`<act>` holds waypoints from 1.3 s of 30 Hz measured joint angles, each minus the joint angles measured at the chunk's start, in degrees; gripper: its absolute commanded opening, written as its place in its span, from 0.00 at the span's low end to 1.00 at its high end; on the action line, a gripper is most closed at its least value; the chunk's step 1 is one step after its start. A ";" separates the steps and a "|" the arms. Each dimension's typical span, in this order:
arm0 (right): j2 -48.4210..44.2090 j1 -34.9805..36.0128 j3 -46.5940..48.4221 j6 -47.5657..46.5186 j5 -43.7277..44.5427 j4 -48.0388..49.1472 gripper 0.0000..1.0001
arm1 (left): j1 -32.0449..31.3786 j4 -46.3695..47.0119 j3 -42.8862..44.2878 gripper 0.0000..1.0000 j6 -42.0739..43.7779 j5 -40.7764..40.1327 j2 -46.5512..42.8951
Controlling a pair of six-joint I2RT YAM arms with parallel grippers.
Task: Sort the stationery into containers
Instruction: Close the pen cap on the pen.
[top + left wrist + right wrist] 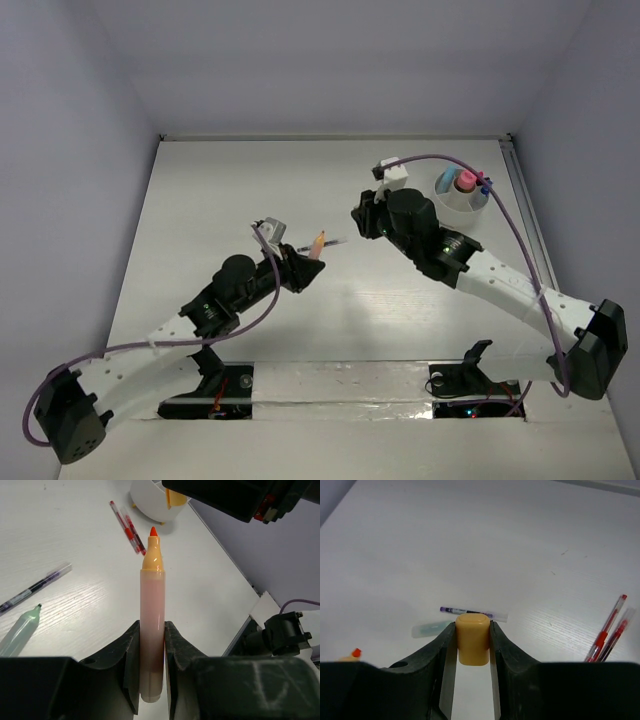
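Currently clamps in the left gripper point(151, 635), jaws tight on the barrel, an uncapped orange marker point(152, 595), well to the left of the white cup point(462, 208) with the tip toward it; pinches in the part-closed right gripper point(473, 630) the yellow-orange cap point(473, 647), nearer the cup. Shows a pink marker point(464, 181) and a blue item point(484, 184) standing inside the cup, two red pens point(129, 530) just beside it, a pale-green marker point(20, 630) and a purple-grey pen point(35, 587) farther off.

The white table point(220, 190) carried a white cup point(465, 207) at the upper right of the top view. In the left wrist view two red pens point(126, 527) lay side by side near the cup, at upper centre. A purple pen point(37, 586) and a pale-green marker point(19, 631) lay close together at the left edge.
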 measured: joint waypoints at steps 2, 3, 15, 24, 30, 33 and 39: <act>-1.44 0.00 -0.96 2.62 1.14 0.68 0.00 | -0.57 4.11 -0.04 0.00 0.59 0.39 3.48; -1.97 0.00 -1.40 4.11 1.55 0.87 0.00 | -0.76 6.19 -0.02 0.00 1.07 0.44 5.20; -3.08 0.00 -6.60 19.74 3.08 11.50 0.00 | -2.86 20.72 -0.02 0.00 8.70 -6.71 14.97; 0.70 0.00 -6.38 23.80 1.40 18.43 0.00 | -2.84 24.65 -1.33 0.00 10.25 -9.03 14.97; 4.17 0.00 -5.01 25.16 -0.44 20.70 0.00 | -2.84 24.59 -2.49 0.00 10.80 -9.46 14.91; 4.24 0.00 -4.59 25.35 -0.90 21.59 0.00 | -2.86 24.55 -2.64 0.00 11.02 -9.73 14.91; 4.55 0.07 -3.89 25.57 -2.23 23.19 0.00 | -2.84 24.50 -2.64 0.00 11.56 -11.04 14.91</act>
